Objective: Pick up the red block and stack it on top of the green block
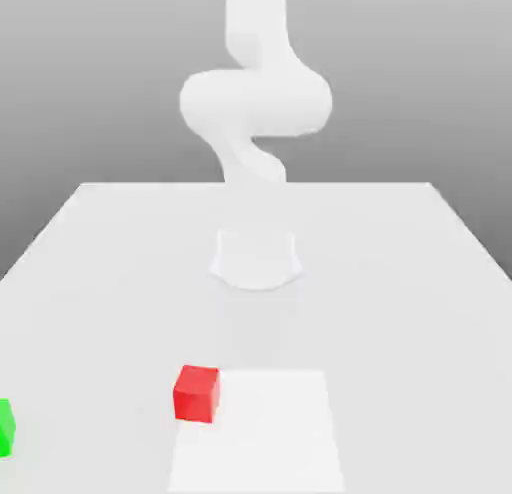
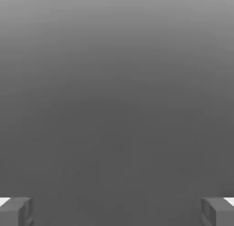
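Small bright red cube, plain smooth faces [image 1: 196,394], at lower centre-left of the exterior view, overlapping a corner of the white square patch [image 1: 262,437]. Small bright green cube [image 1: 5,428], cut off at that view's lower left edge. Two-finger gripper [image 2: 117,212]: fingers wide apart, nothing between. Red cube probably light, stiff, perhaps slightly slippery; best gripped squarely across opposite side faces, top left free. Corner grip might twist it.
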